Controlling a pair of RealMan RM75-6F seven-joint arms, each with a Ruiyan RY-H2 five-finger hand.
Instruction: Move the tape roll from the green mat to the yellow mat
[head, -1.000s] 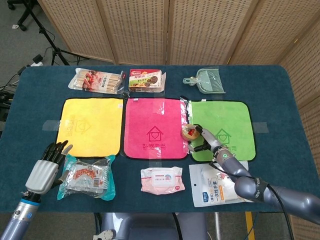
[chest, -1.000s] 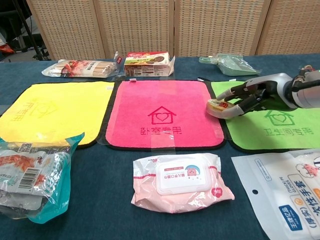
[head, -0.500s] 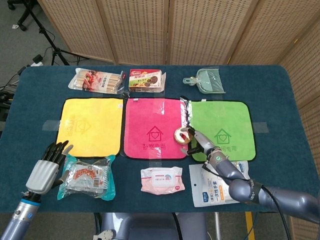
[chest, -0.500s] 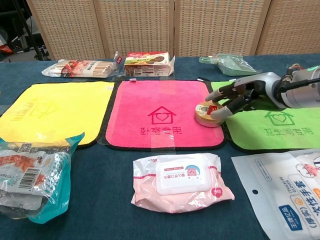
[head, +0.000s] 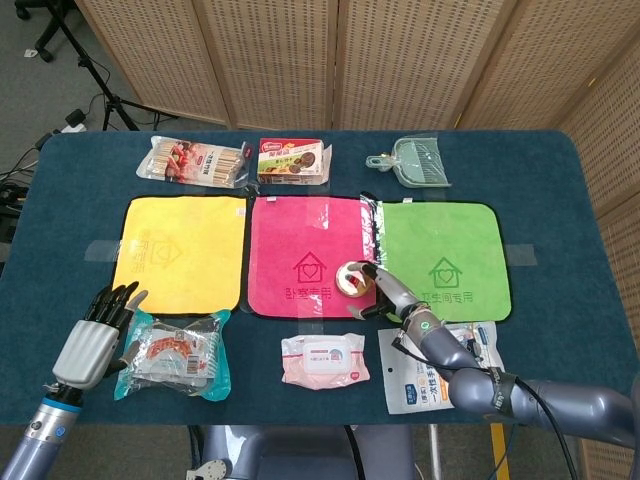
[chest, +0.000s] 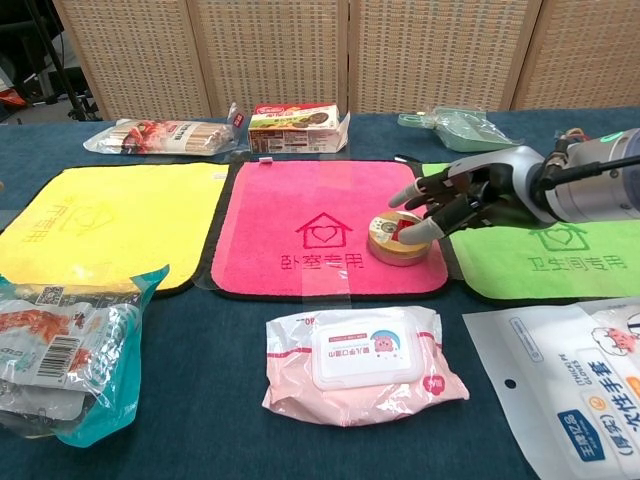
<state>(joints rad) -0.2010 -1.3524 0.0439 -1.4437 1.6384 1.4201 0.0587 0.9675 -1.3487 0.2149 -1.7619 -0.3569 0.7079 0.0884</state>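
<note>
The tape roll, tan with a printed core, is over the right edge of the pink mat. My right hand grips it from the right, fingers reaching over its top. Just right of the hand lies the green mat, with nothing on it. At the left lies the yellow mat, also bare. My left hand hovers near the front left table edge with its fingers apart, holding nothing; the chest view does not show it.
A wipes pack and a white pouch lie in front of the mats. A snack bag sits beside the left hand. A sausage pack, a box and a dustpan line the back.
My right hand has carried the tape roll leftward, off the green mat's left edge and onto the right part of the pink mat. The left hand has stayed still.
</note>
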